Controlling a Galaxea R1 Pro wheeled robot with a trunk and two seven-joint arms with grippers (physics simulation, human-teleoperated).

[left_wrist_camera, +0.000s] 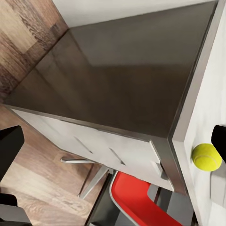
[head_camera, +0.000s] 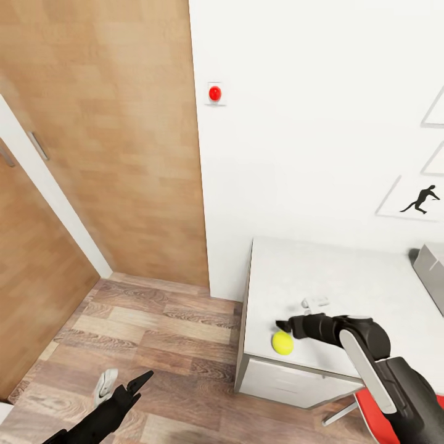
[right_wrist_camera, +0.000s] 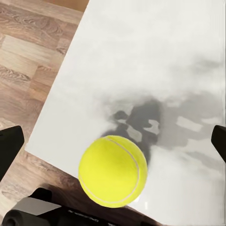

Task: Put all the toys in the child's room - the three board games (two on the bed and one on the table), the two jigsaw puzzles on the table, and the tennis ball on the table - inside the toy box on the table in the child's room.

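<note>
**Now the right gripper is hovering over the ball**

Here the ball (head_camera: 282,343) is lying in the lower middle of the head view, on the pale table (head_camera: 345,283), very close to the table's front edge and near its left corner. The right gripper (head_camera: 300,315) is reaching in from the lower right of the frame and is sitting just above and a little behind the ball, not touching it. In the right wrist view the two dark fingertips (right_wrist_camera: 10,148) are showing at the far left and far right edges, well apart, so the jaws are spread wide with nothing between them except the ball (right_wrist_camera: 113,170) lower in the frame. The left gripper (head_camera: 120,383) is hanging over the wood floor (head_camera: 154,333) at the lower left, with its fingers parted and holding nothing.

The ball is looking light, round and a bit fuzzy, so I think it is going to roll easily if one finger is pushing it first. Because it is so near the edge, a small push could send it down to the floor. The best hold, in my judgement, is across its widest middle, with both fingers closing at the same time from opposite sides. A corner of the grey toy box (head_camera: 431,265) is showing at the right edge of the head view.
</note>
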